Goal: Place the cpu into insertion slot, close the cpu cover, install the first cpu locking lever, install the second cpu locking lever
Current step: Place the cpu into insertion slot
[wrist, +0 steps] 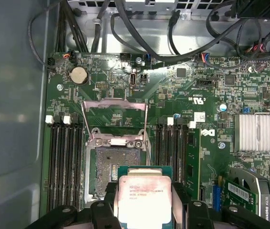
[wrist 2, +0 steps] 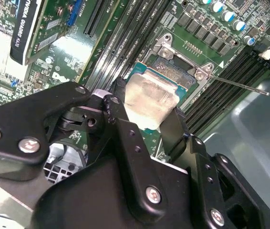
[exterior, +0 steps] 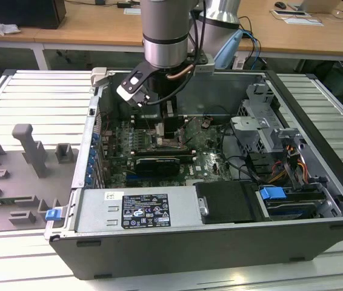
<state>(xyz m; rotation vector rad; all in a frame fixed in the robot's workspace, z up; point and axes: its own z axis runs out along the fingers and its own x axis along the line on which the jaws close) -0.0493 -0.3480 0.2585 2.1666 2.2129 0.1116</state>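
My gripper (exterior: 170, 134) hangs inside the open computer case over the motherboard, shut on the cpu (wrist: 144, 198). The cpu is a pale silver square on a green edge, pinched between two black fingers (wrist: 110, 192) in both wrist views, and also appears as the cpu (wrist 2: 149, 100). It hovers just beside and partly over the insertion slot (wrist: 112, 167), a dark-centred socket with a silvery rim, not seated in it. The cpu cover (wrist: 115, 110) stands flipped open beyond the socket. A thin metal locking lever (wrist 2: 242, 86) sticks out free from the socket's corner.
Black memory slots (wrist: 66, 157) flank the socket on both sides. A graphics card (exterior: 156, 163) lies close by, a finned heatsink (wrist: 256, 132) sits farther off, and black cables (wrist: 140, 43) cross the board's edge. Drive cages (exterior: 268, 130) fill the case toward the exterior view's right.
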